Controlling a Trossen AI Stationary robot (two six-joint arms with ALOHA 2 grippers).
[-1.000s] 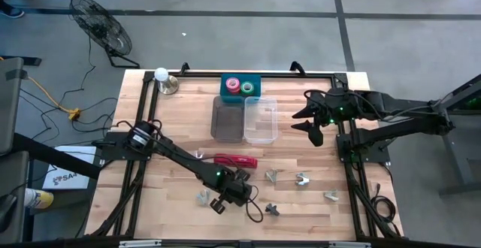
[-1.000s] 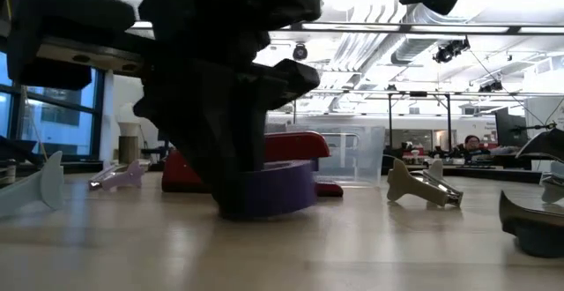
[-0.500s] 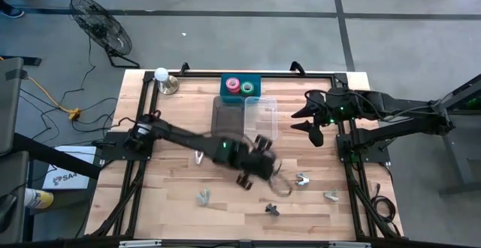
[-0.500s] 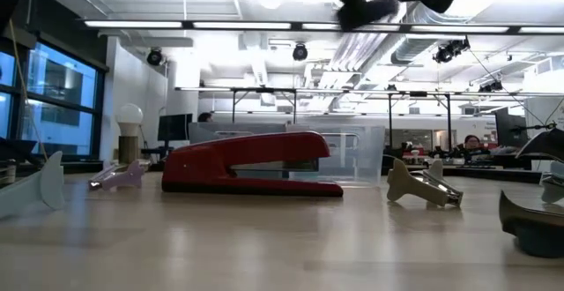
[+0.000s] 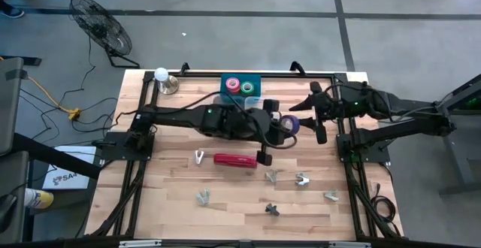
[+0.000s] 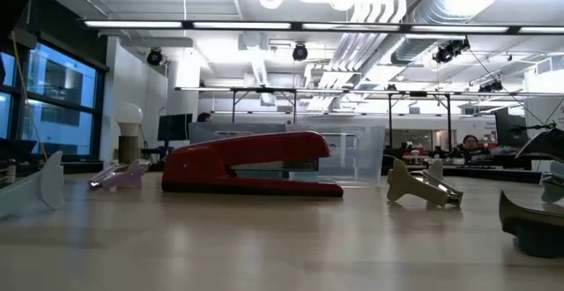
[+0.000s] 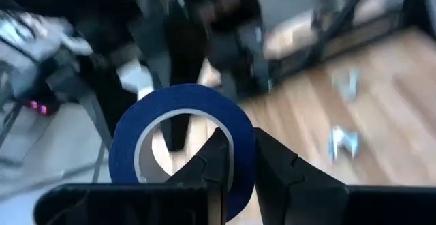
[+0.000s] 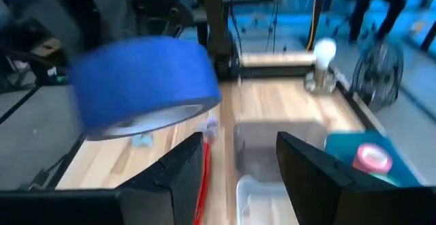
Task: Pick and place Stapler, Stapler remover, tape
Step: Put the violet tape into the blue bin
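Over the last second the left arm has swung up from the near part of the table and now stretches across it toward the right side, and its gripper [image 5: 289, 125] is clenched on a blue-purple tape roll [image 5: 294, 125] lifted well off the wood. In the left wrist view the roll [image 7: 178, 140] stands on edge with one finger [image 7: 219, 158] through its core and the other against the outside of the ring. That lift has cleared the low view, where the dark arm no longer blocks the red stapler [image 6: 251, 162], which lies untouched on the table in front of the clear bins. Seen from above, the stapler [image 5: 235, 159] sits just nearer than the clear bin [image 5: 255, 104], with several small metal staple removers [image 5: 301, 179] scattered nearer still and to the right. Pink and green rolls already rest in the teal tray [image 5: 228, 89] at the far edge. Further right, the right gripper [image 5: 310, 119] hangs with its fingers spread, just beside the carried roll, which shows at the upper left of its wrist view [image 8: 146, 85]. This looks like a handover, so the roll is not yet placed
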